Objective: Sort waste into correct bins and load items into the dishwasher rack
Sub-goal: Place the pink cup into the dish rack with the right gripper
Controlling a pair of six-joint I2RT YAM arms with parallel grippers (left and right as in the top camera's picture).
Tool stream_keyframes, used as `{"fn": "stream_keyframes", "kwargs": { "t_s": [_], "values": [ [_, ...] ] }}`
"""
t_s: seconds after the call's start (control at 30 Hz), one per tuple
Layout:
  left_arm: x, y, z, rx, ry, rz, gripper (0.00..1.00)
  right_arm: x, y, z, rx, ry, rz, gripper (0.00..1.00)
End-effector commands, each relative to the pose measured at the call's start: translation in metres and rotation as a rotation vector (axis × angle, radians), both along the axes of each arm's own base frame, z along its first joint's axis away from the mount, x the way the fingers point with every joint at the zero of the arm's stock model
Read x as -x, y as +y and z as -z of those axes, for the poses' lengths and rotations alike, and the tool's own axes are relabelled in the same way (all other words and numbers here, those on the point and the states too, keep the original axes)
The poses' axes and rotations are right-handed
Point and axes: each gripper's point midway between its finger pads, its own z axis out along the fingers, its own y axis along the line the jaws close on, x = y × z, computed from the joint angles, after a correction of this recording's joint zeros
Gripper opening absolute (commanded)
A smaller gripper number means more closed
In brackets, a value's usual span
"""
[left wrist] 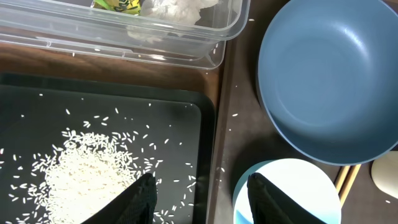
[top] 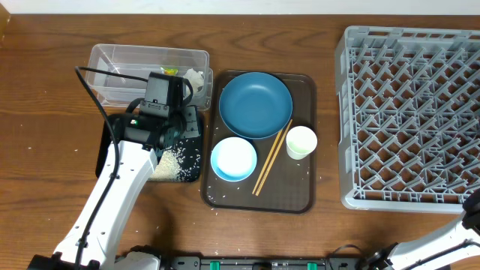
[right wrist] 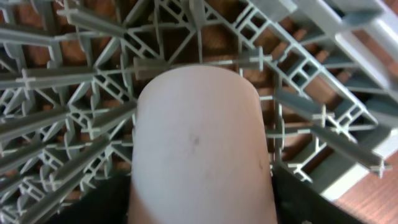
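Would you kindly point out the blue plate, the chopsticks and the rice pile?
blue plate (top: 255, 103): overhead view, centre of its well.
chopsticks (top: 272, 157): overhead view, mid-length.
rice pile (left wrist: 87, 171): left wrist view, middle of heap.

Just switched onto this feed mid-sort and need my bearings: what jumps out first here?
The big grey rack fills the right side, and the right wrist view is filled by a white cup held close above its lattice. On the brown tray in the middle sits a large blue plate, and left of it a pile of rice lies in the black tray.
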Motion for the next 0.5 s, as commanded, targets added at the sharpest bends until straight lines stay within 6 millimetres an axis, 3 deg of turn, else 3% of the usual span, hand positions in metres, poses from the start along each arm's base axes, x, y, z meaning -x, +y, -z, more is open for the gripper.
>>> {"fn": "stream_keyframes", "kwargs": {
  "t_s": [0.0, 0.13, 0.23, 0.47],
  "values": [
    [-0.001, 0.002, -0.002, -0.017, -0.007, 0.004, 0.52, -0.005, -0.006, -0.010, 0.023, -0.034, 0.010, 0.99],
    [0.000, 0.000, -0.002, -0.008, -0.006, 0.011, 0.58, -0.009, -0.002, -0.010, 0.003, -0.055, 0.000, 0.99],
    [0.000, -0.004, -0.002, 0.015, -0.004, 0.025, 0.59, -0.024, 0.013, -0.015, -0.064, -0.138, -0.038, 0.99],
    [0.001, -0.009, -0.002, 0.036, 0.000, 0.037, 0.59, -0.072, 0.072, -0.051, -0.154, -0.332, -0.249, 0.97]
  ]
}}
